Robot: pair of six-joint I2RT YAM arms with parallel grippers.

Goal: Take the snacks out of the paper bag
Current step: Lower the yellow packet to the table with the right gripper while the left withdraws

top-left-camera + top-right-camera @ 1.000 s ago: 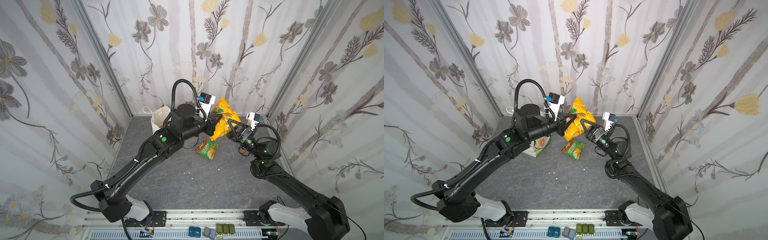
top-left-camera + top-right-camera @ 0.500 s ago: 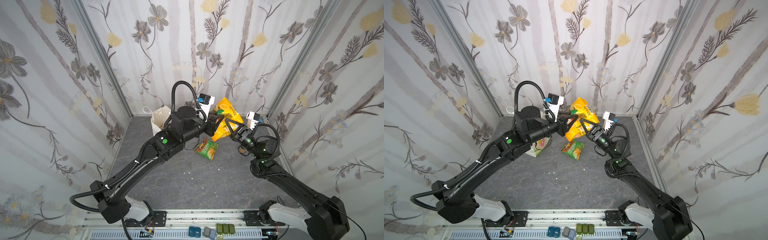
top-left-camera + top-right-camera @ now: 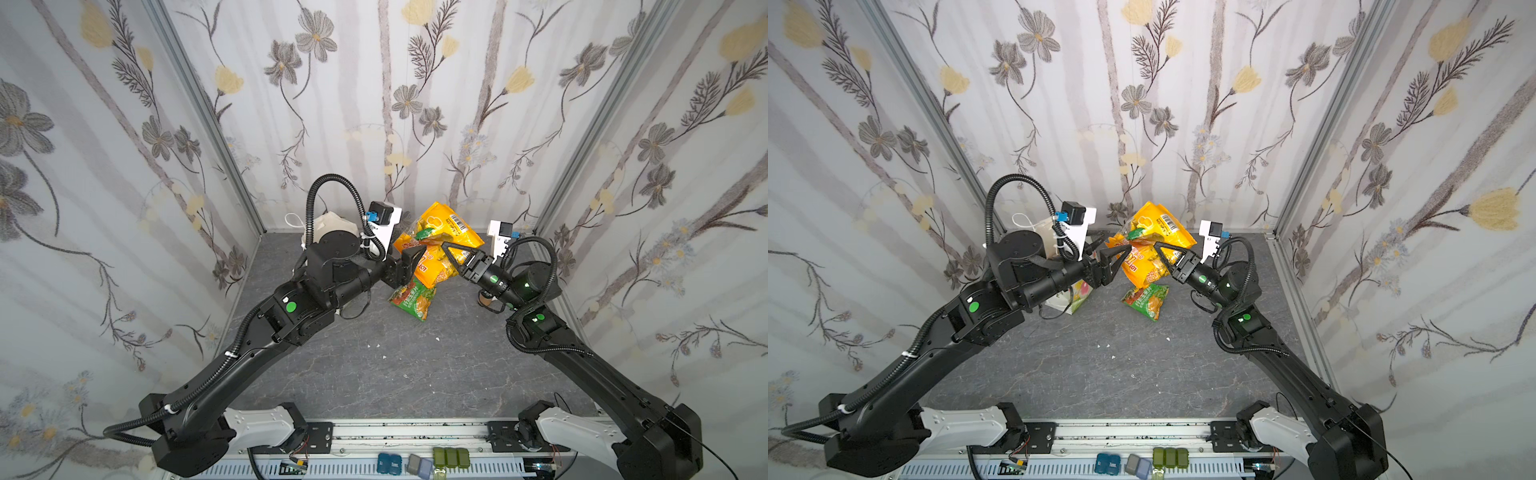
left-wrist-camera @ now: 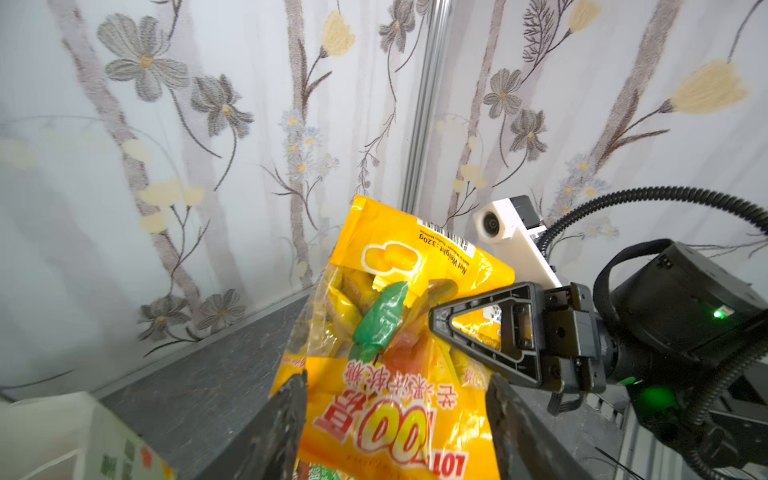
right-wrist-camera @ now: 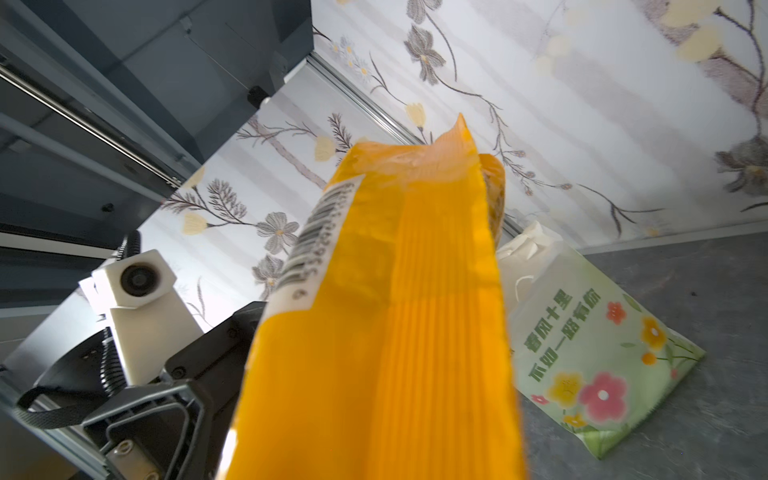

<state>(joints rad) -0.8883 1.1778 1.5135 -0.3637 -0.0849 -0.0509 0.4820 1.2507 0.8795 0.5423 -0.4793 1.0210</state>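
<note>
Right gripper (image 3: pixel 449 253) was clamped on the middle of a yellow foil snack packet (image 3: pixel 451 226), crinkly with a barcode label, held upright in the air near the back wall, clear of the table. Left gripper (image 4: pixel 395 380) had its jaws apart, one on each side of the same packet's lower end; contact with the foil could not be told. Directly below, a green foil snack packet (image 3: pixel 413 297) lay flat on the grey stone-look table (image 3: pixel 374 374). The white paper carrier bag (image 5: pixel 582 340), with green print and coloured flowers, sat at the back on the left side, partly hidden behind the left arm in both top views, mouth crumpled, well apart from the yellow packet. Its contents were not visible.
</note>
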